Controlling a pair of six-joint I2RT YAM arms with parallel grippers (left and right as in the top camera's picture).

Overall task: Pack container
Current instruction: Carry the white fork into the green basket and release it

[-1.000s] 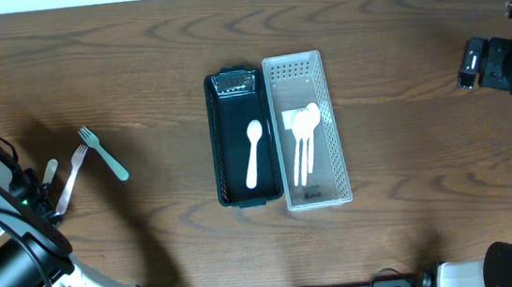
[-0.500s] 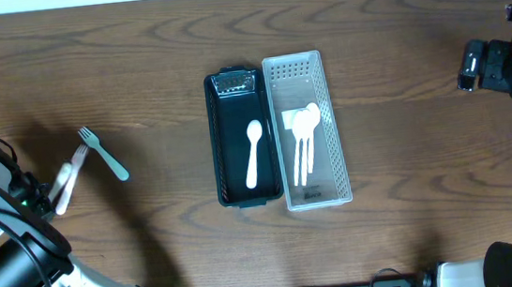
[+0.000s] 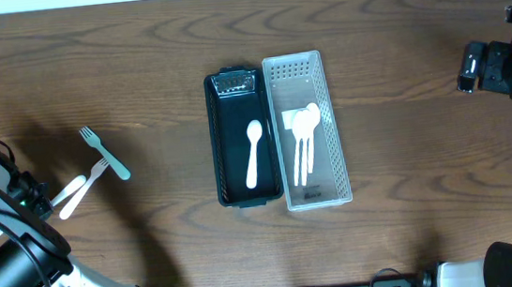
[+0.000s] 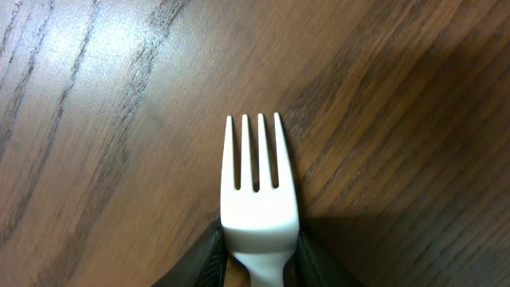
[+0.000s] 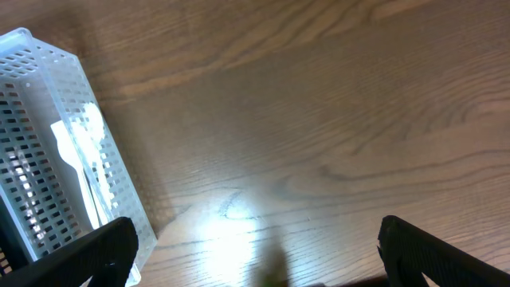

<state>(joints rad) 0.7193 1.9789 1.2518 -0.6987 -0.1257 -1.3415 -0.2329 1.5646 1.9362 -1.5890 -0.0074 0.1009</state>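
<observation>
- the black rectangular plastic container (image 3: 216, 152) holds one white plastic spoon (image 3: 253, 151); more white spoons (image 3: 303, 144) lie in the clear perforated basket (image 3: 338, 136) alongside.
- the left gripper (image 4: 255, 267) is clamped on a white plastic fork (image 4: 256, 199), well left of the container and just beside a teal plastic fork (image 3: 104, 153).
- the right gripper (image 5: 255, 239) gapes wide and empty.
- packing looks barely begun.

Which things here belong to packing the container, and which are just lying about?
In the job: black container; white spoon lying in it; white fork, clamped in the left end effector.

Lying about, for now: teal fork loose on the table; clear basket holding white spoons; right end effector, open and empty, off to the side.
</observation>
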